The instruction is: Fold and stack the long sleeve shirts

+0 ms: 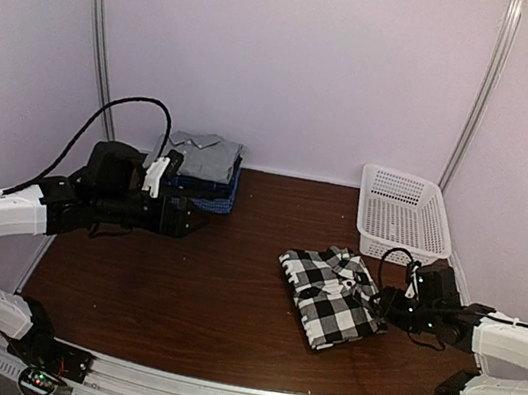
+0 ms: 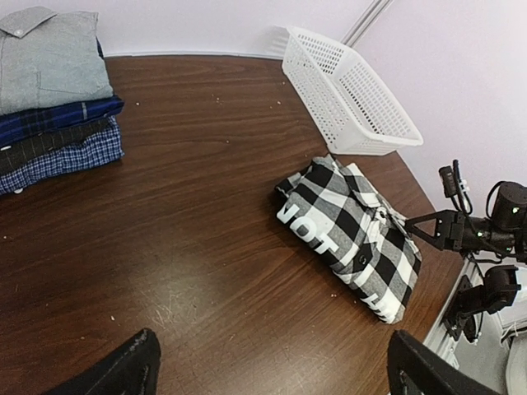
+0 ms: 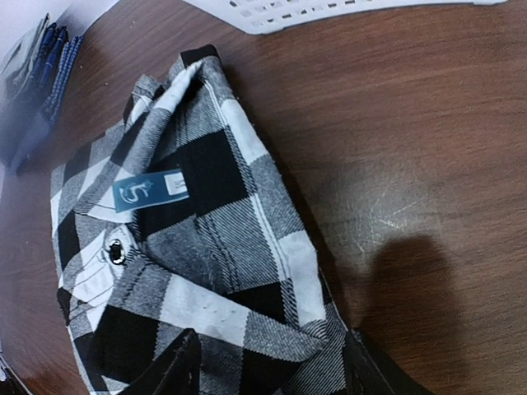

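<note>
Dark wood table (image 1: 196, 298) under pale walls. On its right side lies the folded black-and-white checked shirt (image 1: 332, 295), well apart from the stack of folded shirts (image 1: 202, 172) at the far left. Being soft, light cloth, it would likely sag and unfold if lifted by one layer; better to take a thick folded edge through all layers. The right gripper (image 3: 270, 350) is at a loose top flap, jaws partly apart; whether they pinch it I cannot tell. The left gripper (image 2: 272, 354) hangs spread wide, holding nothing.
</note>
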